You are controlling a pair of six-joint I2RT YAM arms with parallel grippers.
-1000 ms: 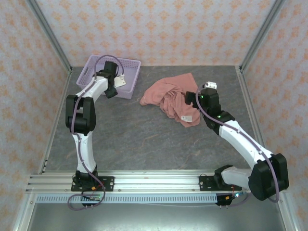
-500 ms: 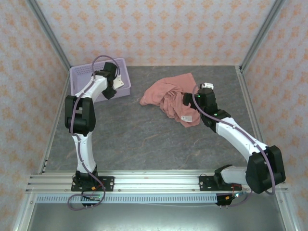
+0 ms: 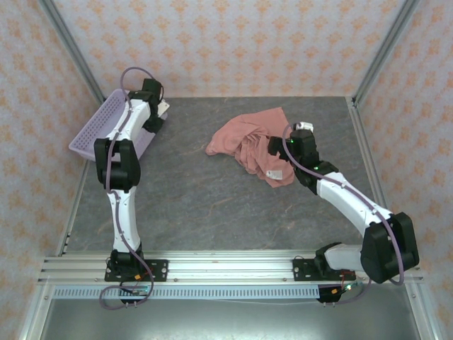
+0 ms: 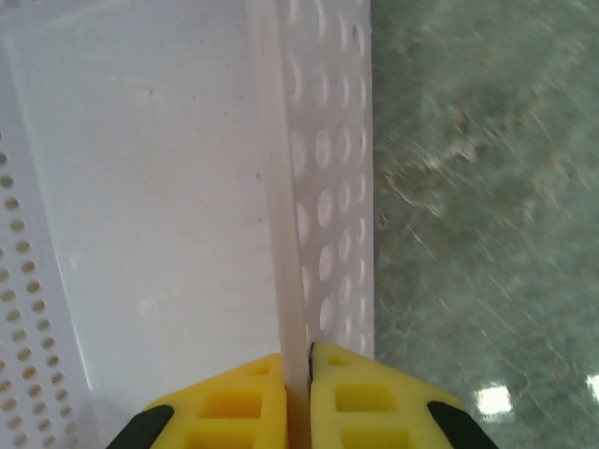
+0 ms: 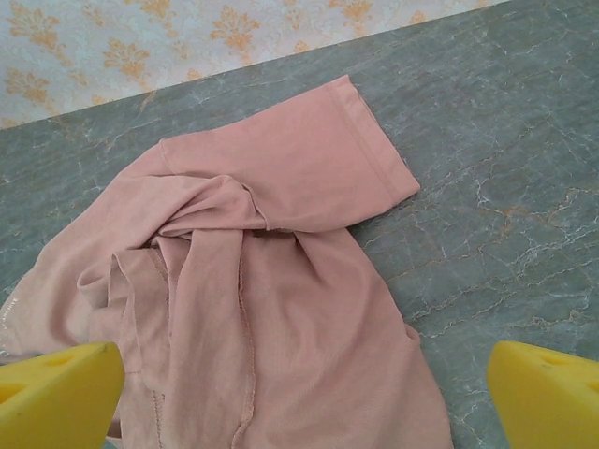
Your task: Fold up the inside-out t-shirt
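Your left gripper (image 4: 298, 363) is clamped on the wall of the lilac basket (image 3: 90, 133). Your right gripper (image 5: 301, 393) hangs wide open over the crumpled t-shirt (image 3: 244, 136), which lies far-centre on the bench (image 3: 205, 209). Its white label (image 3: 278, 173) is too small to read.

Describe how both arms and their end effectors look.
They match: the left arm and right arm have white links, black joint housings and a lilac cable looping alongside. The left end effector and right end effector have blocky yellow fingers; the left's show square recesses. Small green lights glow on the right arm.
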